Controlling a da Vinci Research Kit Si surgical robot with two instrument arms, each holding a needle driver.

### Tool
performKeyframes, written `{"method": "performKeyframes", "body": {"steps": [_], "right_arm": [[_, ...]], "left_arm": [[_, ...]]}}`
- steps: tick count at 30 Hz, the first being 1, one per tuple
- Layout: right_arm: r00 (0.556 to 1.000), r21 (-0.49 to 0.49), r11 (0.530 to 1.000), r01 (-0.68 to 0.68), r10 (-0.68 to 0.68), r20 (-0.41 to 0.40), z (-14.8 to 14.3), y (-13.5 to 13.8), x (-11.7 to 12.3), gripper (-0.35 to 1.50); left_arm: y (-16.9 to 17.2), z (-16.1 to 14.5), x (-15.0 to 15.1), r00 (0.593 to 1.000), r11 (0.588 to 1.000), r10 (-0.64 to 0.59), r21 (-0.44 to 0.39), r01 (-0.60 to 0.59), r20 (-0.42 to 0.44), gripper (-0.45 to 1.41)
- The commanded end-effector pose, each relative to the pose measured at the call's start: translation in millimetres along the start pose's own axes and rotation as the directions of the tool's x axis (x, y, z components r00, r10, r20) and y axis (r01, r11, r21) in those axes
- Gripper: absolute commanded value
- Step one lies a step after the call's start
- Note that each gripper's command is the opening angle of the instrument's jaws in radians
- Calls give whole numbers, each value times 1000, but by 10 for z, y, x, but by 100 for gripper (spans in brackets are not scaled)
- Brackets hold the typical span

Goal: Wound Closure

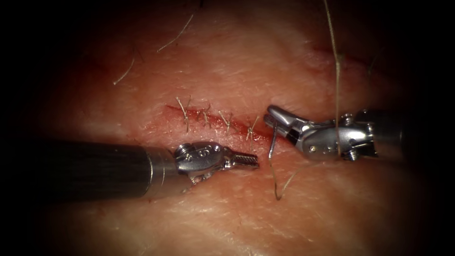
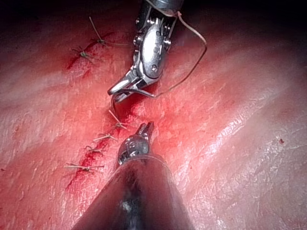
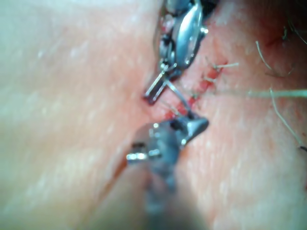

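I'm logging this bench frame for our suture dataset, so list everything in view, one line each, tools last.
tissue: one, pale pink, under everything.
cut: one, red, running across the middle of the tissue, red fluid along it.
stitches: about four, tan, knotted across the cut.
needle: one, grey, curved, at the cut's right end, held in the right gripper.
thread: one long tan strand, passing over the right tool.
left gripper: one, silver, slightly open, empty, just below the cut.
right gripper: one, silver, shut on the needle.

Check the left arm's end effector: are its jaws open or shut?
Open, slightly. The left end effector shows its jaws slightly apart, holding nothing, beside the cut.
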Motion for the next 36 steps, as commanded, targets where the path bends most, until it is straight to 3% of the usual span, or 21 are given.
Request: {"method": "performKeyframes", "body": {"steps": [1,36], "right_arm": [[1000,6,1000,1,-1,-2,6,-11,-2,-35],[999,94,995,20,-23,32,-1,-59,-32,-35]], "left_arm": [[-1,8,-5,1000,1000,-1,-2,1,0,4],[-1,5,-6,1000,1000,0,3,0,5,-3]]}}
